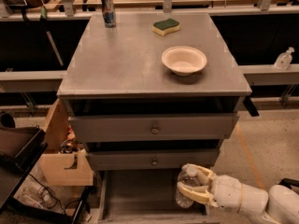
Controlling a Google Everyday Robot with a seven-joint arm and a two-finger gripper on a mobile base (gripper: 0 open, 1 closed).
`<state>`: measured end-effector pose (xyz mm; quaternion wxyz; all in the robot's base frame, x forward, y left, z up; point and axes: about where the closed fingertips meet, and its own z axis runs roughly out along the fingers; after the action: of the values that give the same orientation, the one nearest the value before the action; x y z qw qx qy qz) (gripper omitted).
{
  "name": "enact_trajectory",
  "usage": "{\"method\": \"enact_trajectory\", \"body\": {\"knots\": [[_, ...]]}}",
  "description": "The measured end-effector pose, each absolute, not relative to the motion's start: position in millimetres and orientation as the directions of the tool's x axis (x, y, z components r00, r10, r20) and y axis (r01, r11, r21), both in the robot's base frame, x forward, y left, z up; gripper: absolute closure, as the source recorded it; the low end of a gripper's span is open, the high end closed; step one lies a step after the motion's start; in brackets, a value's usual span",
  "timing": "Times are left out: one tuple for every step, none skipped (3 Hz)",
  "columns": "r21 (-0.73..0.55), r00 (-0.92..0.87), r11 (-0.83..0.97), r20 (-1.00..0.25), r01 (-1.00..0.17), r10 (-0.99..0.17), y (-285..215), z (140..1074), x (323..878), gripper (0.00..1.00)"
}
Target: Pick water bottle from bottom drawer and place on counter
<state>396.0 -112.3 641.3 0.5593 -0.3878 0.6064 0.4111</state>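
Observation:
The water bottle [186, 187], clear ribbed plastic with a white cap, is held upright above the right side of the open bottom drawer [135, 195]. My gripper [189, 180] reaches in from the lower right on a white arm, and its cream fingers [195, 193] are closed around the bottle's body. The bottle's cap sits just below the middle drawer's front. The counter [131, 55] is the grey cabinet top above.
On the counter stand a dark blue-silver can [108, 9] at the back left, a green-yellow sponge [166, 26] at the back, and a cream bowl [184, 59] on the right. A small pump bottle [283, 59] sits on the right ledge. A cardboard box [63, 160] stands to the left of the cabinet.

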Motion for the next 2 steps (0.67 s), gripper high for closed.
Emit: {"method": "enact_trajectory", "body": {"knots": [[0.065, -0.074, 0.361, -0.997, -0.93, -0.01, -112.1, 641.5, 396.1, 1.0], [0.081, -0.084, 0.358, -0.996, -0.93, 0.007, -107.9, 651.1, 399.7, 1.0]]}}
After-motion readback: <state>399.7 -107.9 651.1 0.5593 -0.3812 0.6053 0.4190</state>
